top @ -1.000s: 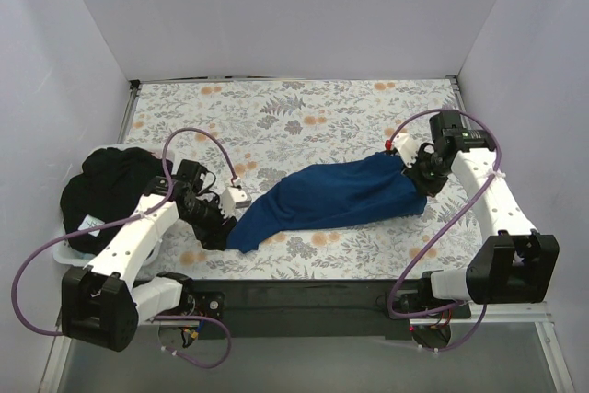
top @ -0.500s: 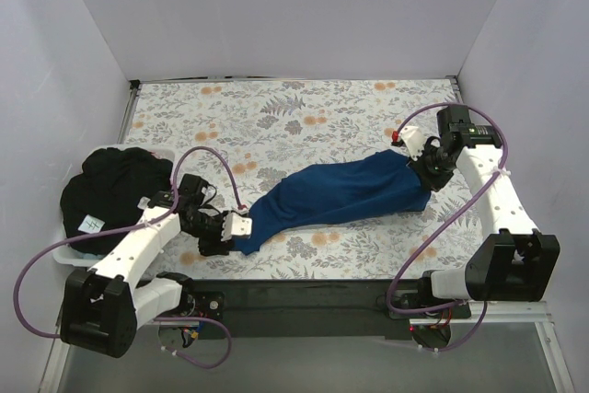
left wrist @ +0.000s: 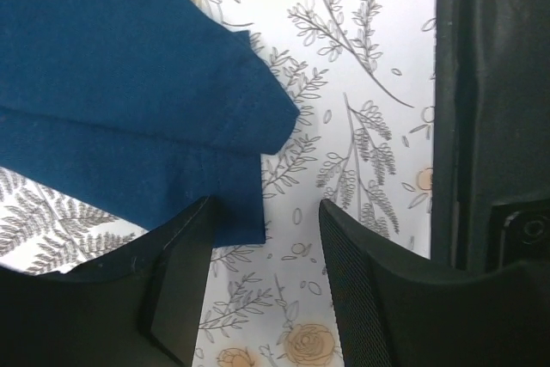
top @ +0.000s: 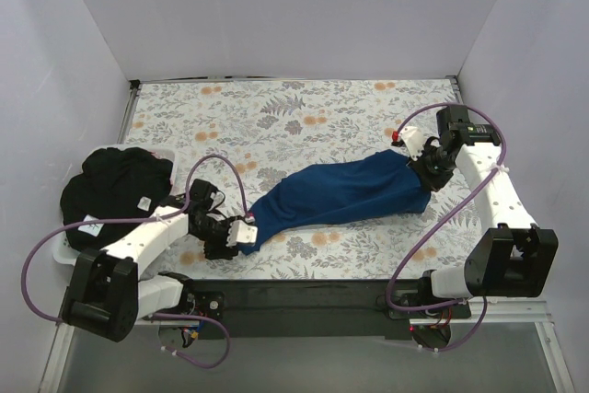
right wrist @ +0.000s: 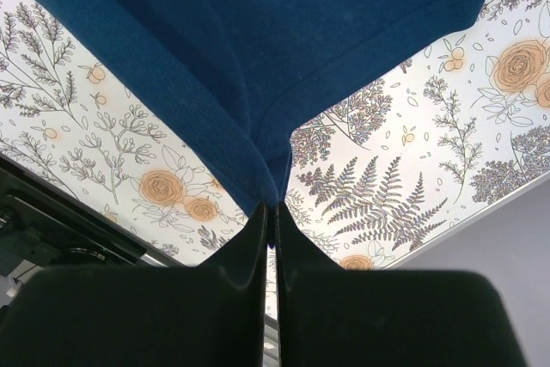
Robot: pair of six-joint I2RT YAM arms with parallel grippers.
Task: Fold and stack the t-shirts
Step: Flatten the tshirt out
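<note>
A dark royal blue t-shirt (top: 340,194) lies stretched in a long band across the floral cloth, from near left to far right. My right gripper (top: 425,175) is shut on its right end; the right wrist view shows the blue cloth (right wrist: 284,49) pinched between the closed jaws (right wrist: 273,212). My left gripper (top: 241,232) is open at the shirt's near-left end, its fingers low over the table with a blue corner (left wrist: 232,204) beside the left finger. A black t-shirt (top: 110,192) with a small white tag lies heaped at the far left.
The white floral cloth (top: 304,121) covers the table. White walls stand at the back and both sides. A black bar (left wrist: 481,100) runs along the table's near edge, close to my left gripper. Purple cables loop from both arms.
My left arm has come down at the shirt's near-left corner. The right gripper has held its end, shifting only slightly.
</note>
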